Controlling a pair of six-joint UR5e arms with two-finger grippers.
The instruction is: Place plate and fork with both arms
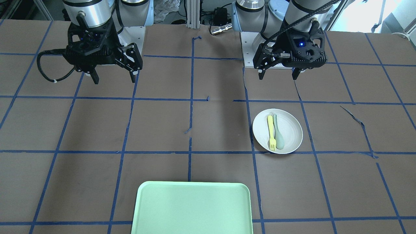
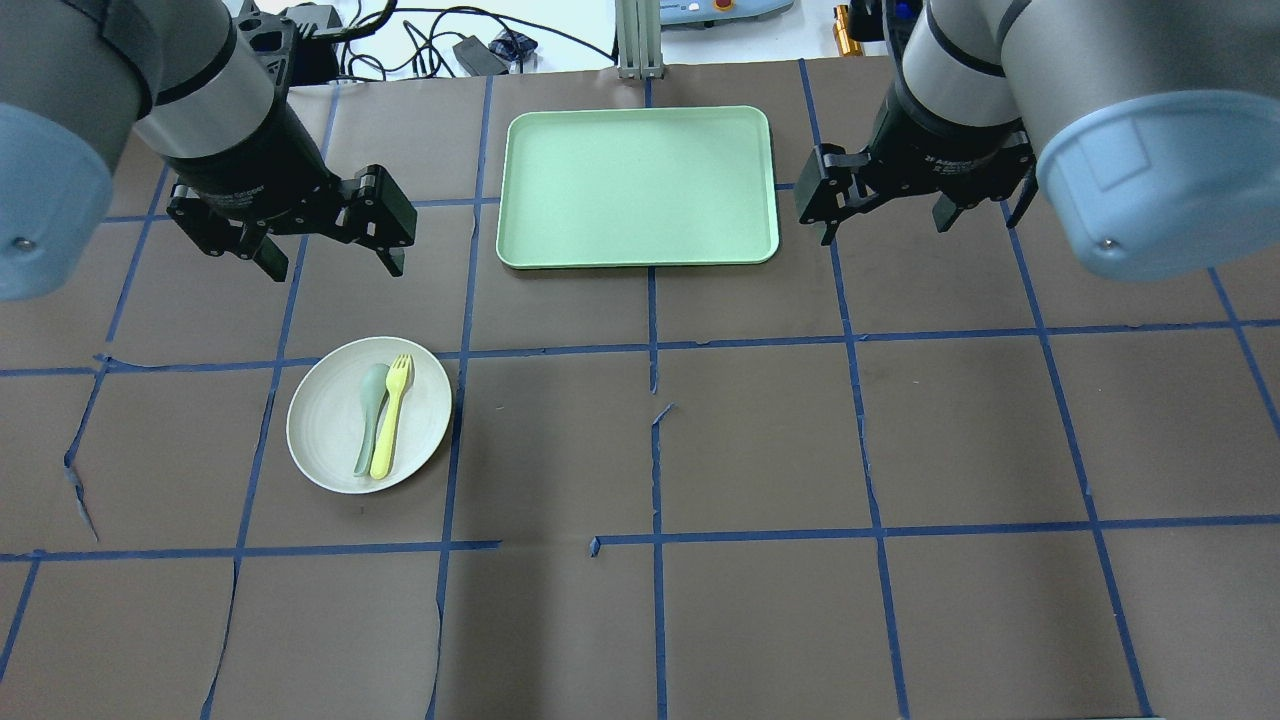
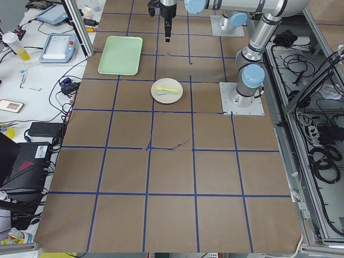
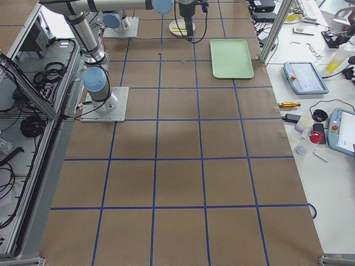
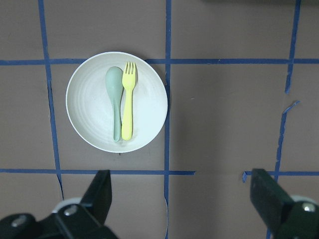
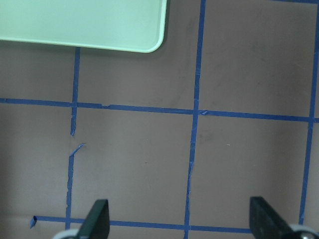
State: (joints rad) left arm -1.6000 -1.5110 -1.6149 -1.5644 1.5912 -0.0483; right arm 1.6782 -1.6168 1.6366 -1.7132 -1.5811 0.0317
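The off-white plate [image 2: 322,425] lies on the brown table at my left, with the pale-yellow fork [image 2: 389,432] lying in it, tines pointing away from me. The plate [image 1: 291,129] and the fork [image 1: 271,132] also show in the front view. In the left wrist view the plate [image 5: 88,107] and the fork [image 5: 127,107] lie ahead of the fingers. My left gripper [image 2: 336,268] is open and empty, hovering above the table. My right gripper [image 2: 886,230] is open and empty, hovering right of the tray. The front view shows the left gripper [image 1: 278,77] and the right gripper [image 1: 114,80].
A pale grey-green spoon [image 2: 368,412] lies in the plate beside the fork. A rectangular mint-green tray [image 2: 640,185] lies at the table's far middle; its corner shows in the right wrist view [image 6: 84,22]. Blue tape lines grid the brown table cover.
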